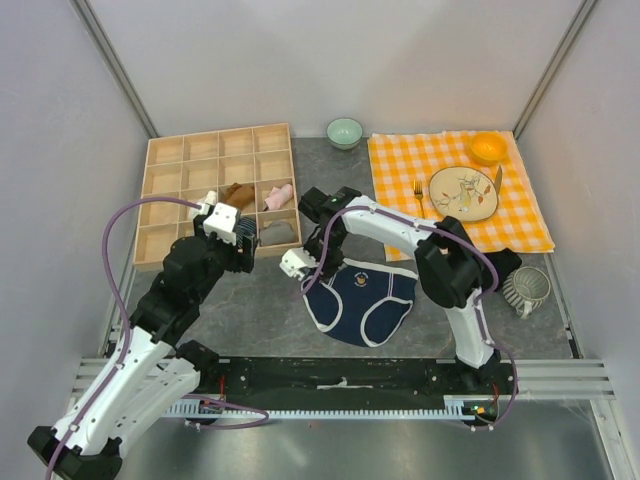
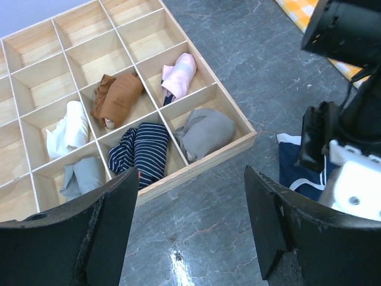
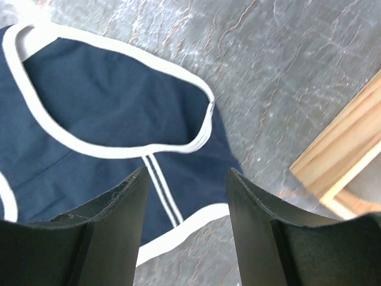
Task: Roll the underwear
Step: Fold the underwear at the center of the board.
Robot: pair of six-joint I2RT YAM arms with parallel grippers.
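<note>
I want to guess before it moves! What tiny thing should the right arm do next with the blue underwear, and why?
Probably lower the right gripper onto the white-trimmed edge of the navy underwear and pinch it. The jaws are open, hanging above that edge, and the underwear lies flat and unrolled on the table.

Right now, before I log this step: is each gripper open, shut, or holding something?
Left gripper: open, holding nothing.
Right gripper: open, holding nothing, poised above the underwear.
</note>
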